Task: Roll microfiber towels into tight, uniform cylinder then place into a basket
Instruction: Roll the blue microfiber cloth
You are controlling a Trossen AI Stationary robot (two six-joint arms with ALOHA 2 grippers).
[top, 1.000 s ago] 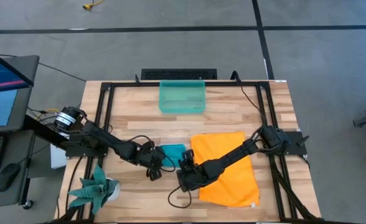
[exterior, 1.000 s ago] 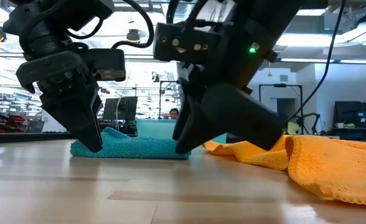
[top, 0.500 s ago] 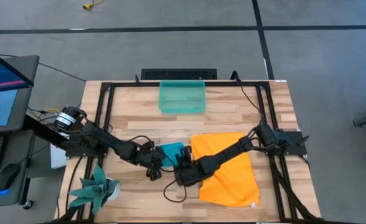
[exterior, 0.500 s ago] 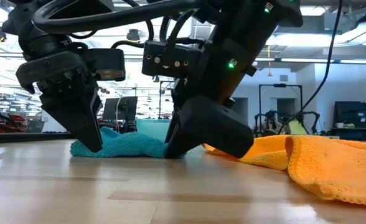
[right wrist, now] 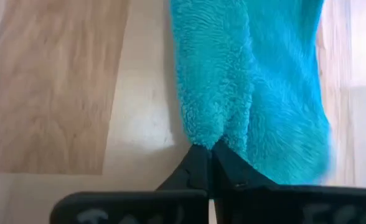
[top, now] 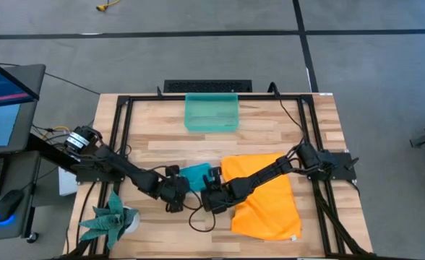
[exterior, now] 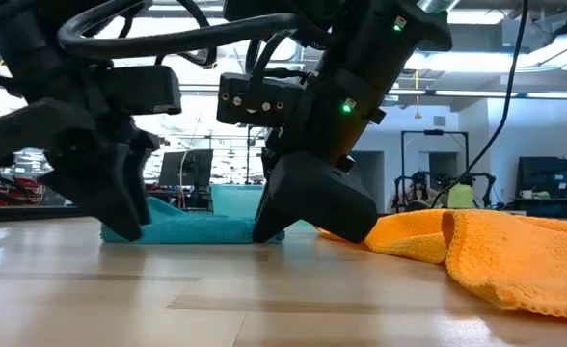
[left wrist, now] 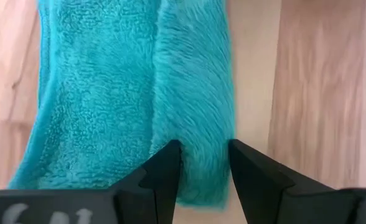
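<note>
I see the teal towel [top: 196, 174] bunched on the table [top: 270, 119], on the near side of the basket [top: 211, 112] and well apart from it. The left gripper [top: 178, 189] sits at the towel's left end; in the left wrist view its fingers [left wrist: 164, 171] are spread a little, straddling the folded edge of the cloth. The right gripper [top: 211, 193] sits at the towel's right end; in the right wrist view its fingers [right wrist: 198, 168] are pressed together, pinching a ridge of teal pile. The orange towel [top: 267, 193] lies flat just right of the teal one, under the right arm. A green plant [top: 111, 217] stands at the table's near-left corner, left of the teal towel.
</note>
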